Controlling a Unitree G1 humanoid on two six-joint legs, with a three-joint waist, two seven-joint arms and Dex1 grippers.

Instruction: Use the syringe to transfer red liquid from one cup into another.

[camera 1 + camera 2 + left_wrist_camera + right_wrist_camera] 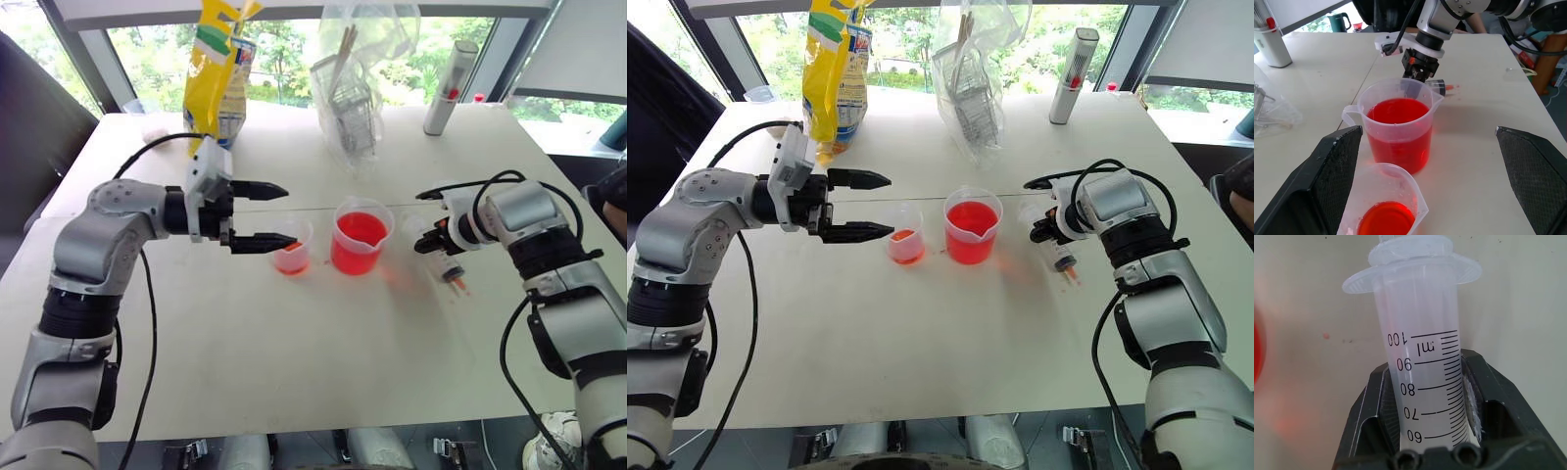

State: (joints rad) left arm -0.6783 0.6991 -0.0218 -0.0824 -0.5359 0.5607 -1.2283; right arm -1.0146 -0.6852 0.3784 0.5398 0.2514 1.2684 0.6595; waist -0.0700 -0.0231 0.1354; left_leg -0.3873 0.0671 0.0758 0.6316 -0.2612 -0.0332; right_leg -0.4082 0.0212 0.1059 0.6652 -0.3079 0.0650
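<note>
Larger cup point(361, 237) at frame centre, over half full of red liquid point(1399, 110). Smaller cup point(293, 247) just left of it holds a shallow red layer. Right wrist view shows barrel graduations from sixty to one hundred; head views cannot resolve them. Right pincer point(438, 242), centre right, is clamped on the syringe point(453, 266) lying on the table point(294, 343). Left pincer point(263, 216) is spread wide, empty, beside the smaller cup.

Bright daylight from rear windows, washed-out glare on white tabletop point(294, 343); soft shadows; close-up clear graduated syringe barrel point(1422, 362) sharp.
</note>
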